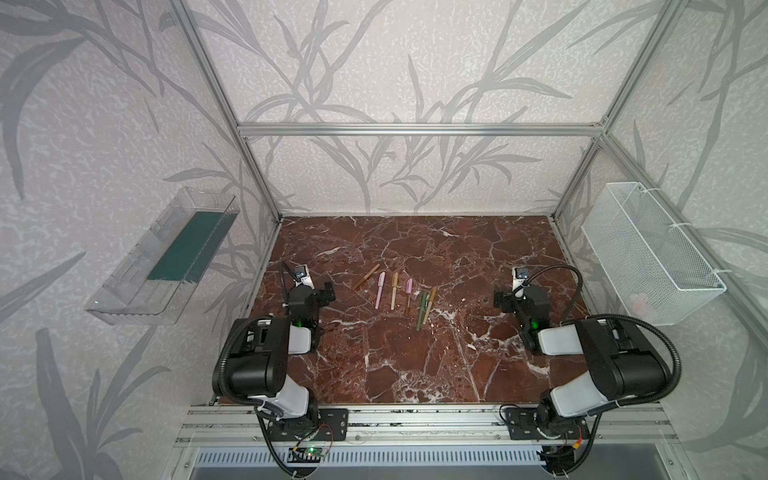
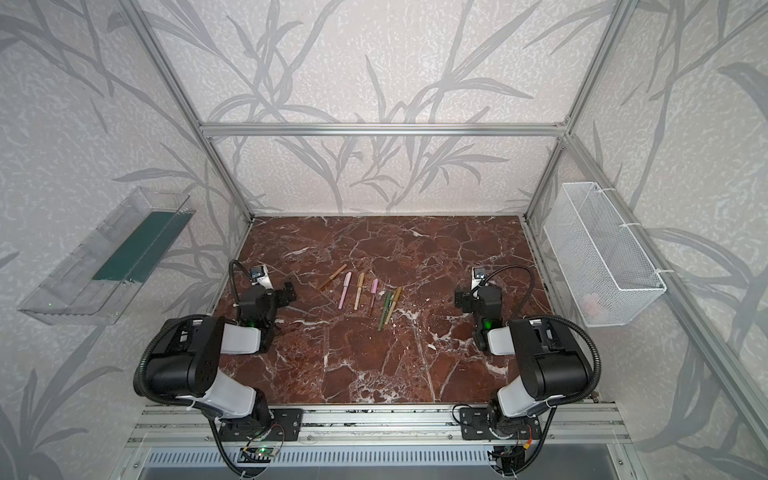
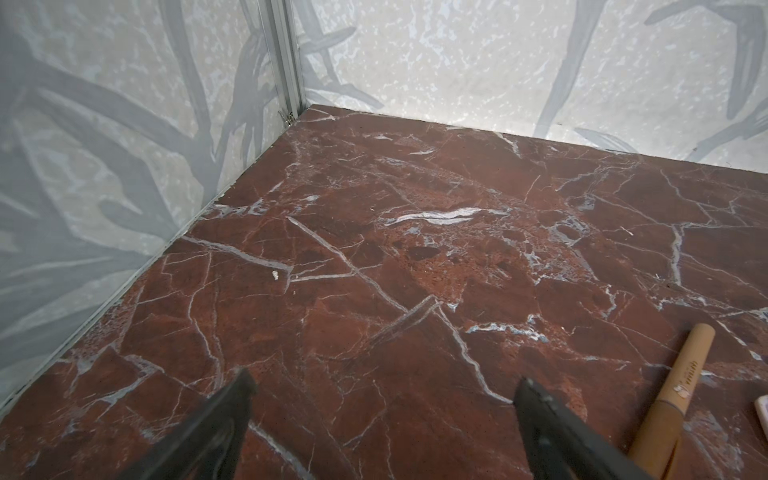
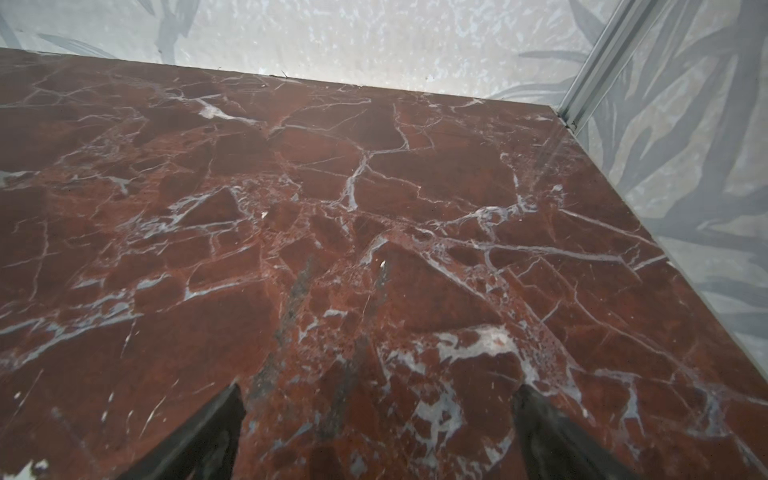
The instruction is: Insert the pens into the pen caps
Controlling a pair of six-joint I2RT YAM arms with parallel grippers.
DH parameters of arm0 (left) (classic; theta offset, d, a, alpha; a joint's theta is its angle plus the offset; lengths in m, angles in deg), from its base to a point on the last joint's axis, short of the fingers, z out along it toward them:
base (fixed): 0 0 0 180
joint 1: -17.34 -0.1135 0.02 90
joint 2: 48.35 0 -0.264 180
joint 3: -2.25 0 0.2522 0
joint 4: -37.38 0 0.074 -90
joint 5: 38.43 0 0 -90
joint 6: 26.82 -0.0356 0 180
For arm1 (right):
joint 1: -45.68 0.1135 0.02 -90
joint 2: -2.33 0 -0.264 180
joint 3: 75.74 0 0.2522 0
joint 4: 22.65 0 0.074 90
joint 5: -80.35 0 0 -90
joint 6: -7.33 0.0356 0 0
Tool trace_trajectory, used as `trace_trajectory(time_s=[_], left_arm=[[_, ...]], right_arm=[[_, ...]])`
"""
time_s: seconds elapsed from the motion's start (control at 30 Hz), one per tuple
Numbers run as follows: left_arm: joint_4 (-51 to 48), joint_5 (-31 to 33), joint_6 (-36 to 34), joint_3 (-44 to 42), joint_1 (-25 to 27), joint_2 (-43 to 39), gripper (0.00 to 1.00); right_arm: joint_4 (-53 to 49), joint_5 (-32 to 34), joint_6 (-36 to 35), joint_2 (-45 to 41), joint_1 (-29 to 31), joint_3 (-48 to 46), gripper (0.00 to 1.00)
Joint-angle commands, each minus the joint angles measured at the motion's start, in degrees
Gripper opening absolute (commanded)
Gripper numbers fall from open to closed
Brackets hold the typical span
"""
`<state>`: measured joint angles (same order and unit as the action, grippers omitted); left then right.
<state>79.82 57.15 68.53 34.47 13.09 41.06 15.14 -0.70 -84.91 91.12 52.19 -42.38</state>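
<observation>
Right, the left end effector (image 3: 384,384) is spread wide with nothing between its fingers, just left of the pens (image 1: 395,293). The right end effector (image 4: 380,392) is equally wide and empty, well right of the pens. They lie in a loose row on the red-brown marble tabletop (image 1: 415,365), and the brown one's pen cap (image 3: 688,361) is fitted. Leaf-patterned walls (image 1: 374,62) stand all round. Far left of the pens, a clear bin (image 1: 120,286) holds a dark green sheet (image 1: 187,245). Far right hangs a white wire basket (image 1: 648,257).

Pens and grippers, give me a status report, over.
Left gripper open, empty. Right gripper open, empty. Pens in a row on the table, none held, caps apparently on. Nothing in the way.
</observation>
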Motion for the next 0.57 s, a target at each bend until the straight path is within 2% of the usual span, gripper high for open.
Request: trace_trajectory(time_s=[0.0,0.53], left_arm=[[1.8,-0.8,-0.6,1.0,-0.3,0.1,0.99],[1.4,-0.9,-0.6,1.1,-0.3,0.1,0.99]], right_arm=[[-0.8,2.0,-0.5,-0.4,0.8,2.5,0.99],[-2.0,1.7,-0.7,-0.5,0.9,3.0,0.99]])
